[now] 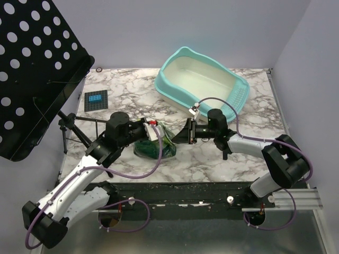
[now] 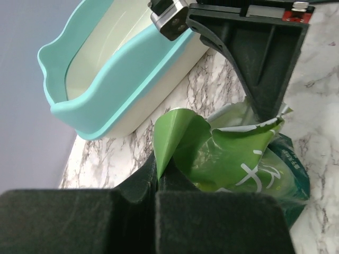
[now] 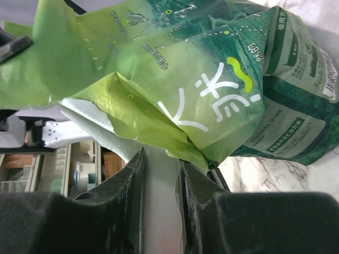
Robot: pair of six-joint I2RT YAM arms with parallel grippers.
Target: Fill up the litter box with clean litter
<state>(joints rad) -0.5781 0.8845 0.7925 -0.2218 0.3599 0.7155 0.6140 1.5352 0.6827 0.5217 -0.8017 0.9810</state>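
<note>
one litter box (image 1: 204,74), one green bag (image 1: 157,147), one left gripper (image 1: 158,132), one right gripper (image 1: 181,135), one black perforated panel (image 1: 32,69), one tripod (image 1: 71,132).

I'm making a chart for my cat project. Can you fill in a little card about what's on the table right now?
litter box: turquoise, far side of the table, inside bare and cream-white
litter: none showing anywhere
green bag: on the marble table, between the two grippers, top crumpled
left gripper: shut on a flap of the bag
right gripper: at the bag's top edge; grip unclear
</note>
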